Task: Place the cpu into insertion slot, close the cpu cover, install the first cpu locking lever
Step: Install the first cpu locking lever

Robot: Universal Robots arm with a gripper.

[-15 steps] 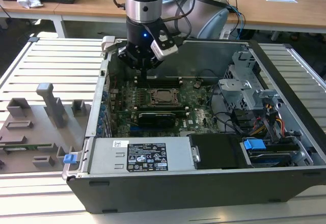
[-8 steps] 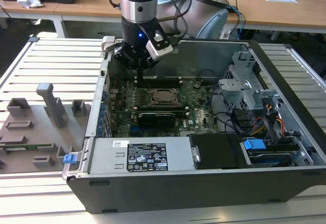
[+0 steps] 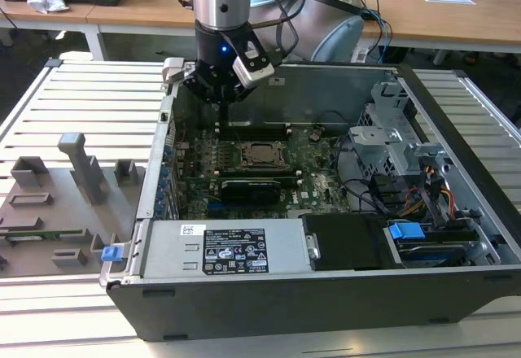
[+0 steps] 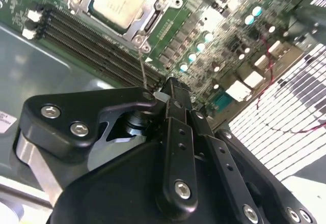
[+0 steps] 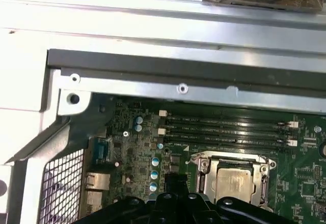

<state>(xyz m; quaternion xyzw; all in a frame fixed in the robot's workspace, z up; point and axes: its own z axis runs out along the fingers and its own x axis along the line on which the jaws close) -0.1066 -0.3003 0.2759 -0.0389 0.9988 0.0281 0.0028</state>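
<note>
the gripper is seen hanging inside the open computer case, above the motherboard and just beyond the socket's far corner toward the exterior view's left. its fingers are drawn narrowly together, and a thin wire lever is seen running from their tips to the corner of the socket frame; whether the lever is actually pinched cannot be told. the cpu is seated in the insertion slot, its pale metal top showing through the square window of the cpu cover, which is laid flat over it. in the second wrist view the cpu is framed by the cpu cover, and in the first wrist view the cpu lies beside the long memory slots. a black expansion card stands on the near side of the socket. nearer still to the viewer, a grey power supply is set along the case's front wall. outside the case, toward the exterior view's left of the socket, a grey fixture tray is laid on the slatted table.
</note>
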